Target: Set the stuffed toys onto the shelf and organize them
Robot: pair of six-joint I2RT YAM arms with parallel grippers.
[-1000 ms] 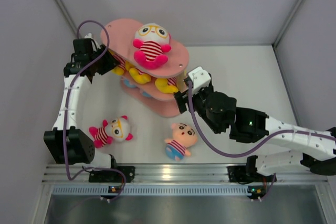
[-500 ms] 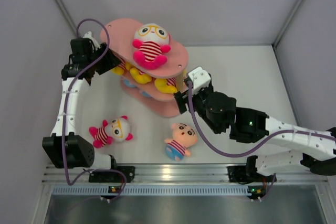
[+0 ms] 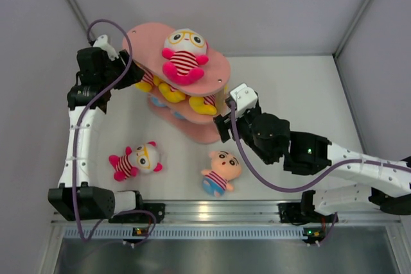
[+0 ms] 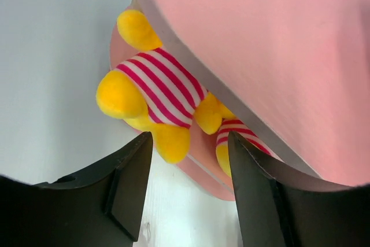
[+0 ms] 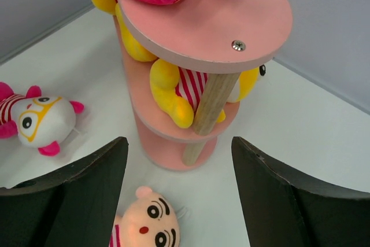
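Note:
The pink shelf point(image 3: 212, 72) stands at the table's back middle. A pink-limbed toy with yellow glasses point(image 3: 184, 54) sits on its top board. Three yellow-limbed toys point(image 3: 168, 90) lie on the middle tier; in the left wrist view one point(image 4: 151, 101) lies just beyond the open fingers. My left gripper point(image 3: 131, 75) is open and empty at the shelf's left side. My right gripper point(image 3: 221, 123) is open and empty by the shelf's right front post point(image 5: 211, 103). A second pink-limbed toy point(image 3: 137, 160) and the peach-faced toy point(image 3: 220, 171) lie on the table.
Grey walls enclose the white table on the left, back and right. A metal rail point(image 3: 212, 211) runs along the near edge with both arm bases. The right arm point(image 3: 321, 155) stretches across the table's right half.
My left arm has shifted a little left and back from the shelf's side. The right arm and all toys have stayed in place.

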